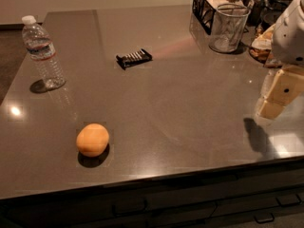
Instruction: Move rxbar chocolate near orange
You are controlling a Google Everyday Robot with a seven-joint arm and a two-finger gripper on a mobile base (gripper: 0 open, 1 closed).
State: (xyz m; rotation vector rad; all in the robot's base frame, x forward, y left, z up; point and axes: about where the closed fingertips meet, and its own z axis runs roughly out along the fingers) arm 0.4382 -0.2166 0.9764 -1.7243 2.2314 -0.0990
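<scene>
Though far from rxbar chocolate (134, 58), pincer (270, 107) over countertop (190, 108)

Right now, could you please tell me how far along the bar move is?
Nothing looks done: the small flat black wrapped bar with pale stripes lies far back, apart from the round matte orange fruit near the front edge. In hand: the gripper hangs at the right, away from both. Left: reach, grasp, carry, place beside the orange.
</scene>
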